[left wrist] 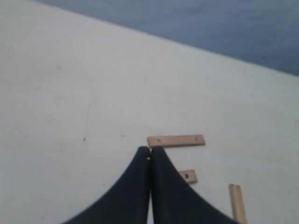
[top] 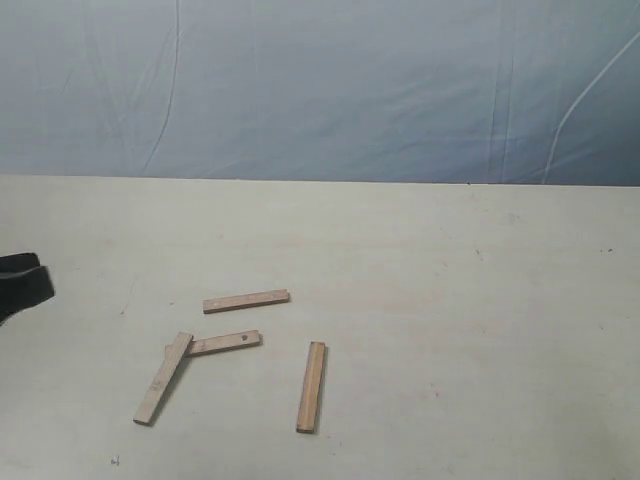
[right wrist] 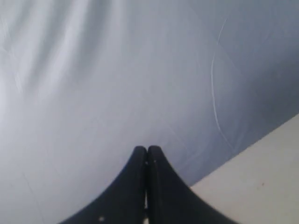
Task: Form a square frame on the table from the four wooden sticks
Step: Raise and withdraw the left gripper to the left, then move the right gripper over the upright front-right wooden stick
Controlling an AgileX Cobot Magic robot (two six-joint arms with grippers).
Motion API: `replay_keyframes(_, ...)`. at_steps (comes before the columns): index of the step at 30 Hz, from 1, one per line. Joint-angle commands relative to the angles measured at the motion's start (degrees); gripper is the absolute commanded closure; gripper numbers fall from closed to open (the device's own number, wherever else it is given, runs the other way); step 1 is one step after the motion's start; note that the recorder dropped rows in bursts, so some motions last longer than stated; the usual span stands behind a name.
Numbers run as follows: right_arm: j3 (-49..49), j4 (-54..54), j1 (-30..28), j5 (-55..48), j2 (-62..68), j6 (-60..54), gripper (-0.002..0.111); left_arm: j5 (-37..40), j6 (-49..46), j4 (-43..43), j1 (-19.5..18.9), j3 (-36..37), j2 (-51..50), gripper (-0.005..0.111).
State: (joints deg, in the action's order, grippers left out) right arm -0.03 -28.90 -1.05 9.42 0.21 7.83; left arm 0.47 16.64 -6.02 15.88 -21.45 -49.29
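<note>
Four wooden sticks lie loose on the pale table (top: 450, 260), forming no square frame. One stick (top: 246, 301) lies nearly level; below it a second stick (top: 222, 343) has a dark hole, and its left end touches a slanted third stick (top: 163, 378). The fourth stick (top: 311, 386) stands apart to the right, almost upright in the picture. My left gripper (left wrist: 150, 149) is shut and empty, hovering left of the sticks; its black tip (top: 22, 280) shows at the exterior view's left edge. The left wrist view shows one stick (left wrist: 176, 140) just past the fingertips. My right gripper (right wrist: 147, 149) is shut, facing the backdrop.
A wrinkled blue-grey backdrop sheet (top: 320, 90) hangs behind the table's far edge. The right wrist view shows mostly that sheet (right wrist: 117, 70) and a corner of the table (right wrist: 261, 186). The right arm is out of the exterior view.
</note>
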Motion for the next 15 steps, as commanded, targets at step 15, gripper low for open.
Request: replay_keyframes(15,-29.6,42.2,0.0,19.7,47.1,27.3,0.109,-9.9,-0.9,2.2,-0.3,21.4,38.5,0.107)
